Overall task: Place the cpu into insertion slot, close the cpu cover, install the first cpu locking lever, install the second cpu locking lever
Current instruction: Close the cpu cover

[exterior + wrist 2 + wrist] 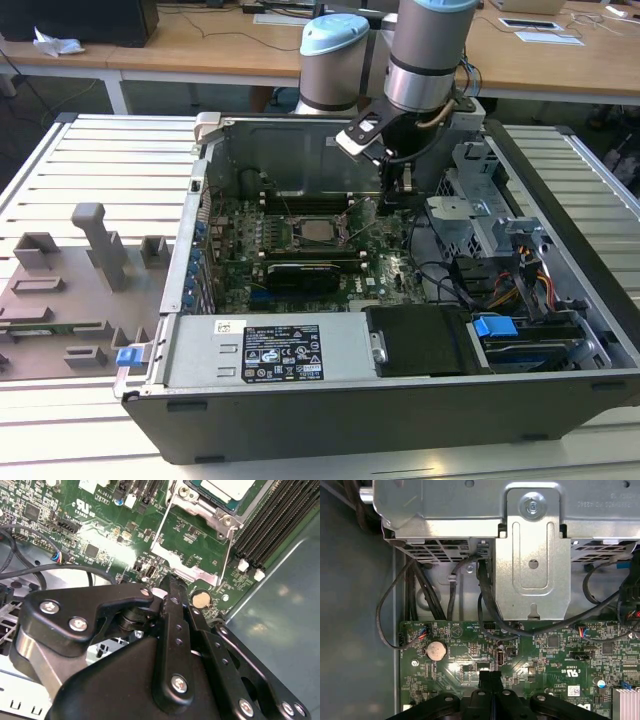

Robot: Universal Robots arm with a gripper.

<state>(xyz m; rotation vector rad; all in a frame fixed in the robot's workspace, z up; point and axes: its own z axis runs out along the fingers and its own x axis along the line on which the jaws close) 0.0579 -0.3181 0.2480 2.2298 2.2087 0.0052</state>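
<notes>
The board (232,262) is seen as green, its slots (272,522) black. The cpu (318,232) is topped in pale silver-beige. The claw (490,676) is coloured black throughout. The table (110,160) is striped with pale grey slats. A clip (493,326) is coloured bright blue.

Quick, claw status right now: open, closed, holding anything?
Claw: closed, fingertips pressed together, nothing held, low over the motherboard.
</notes>
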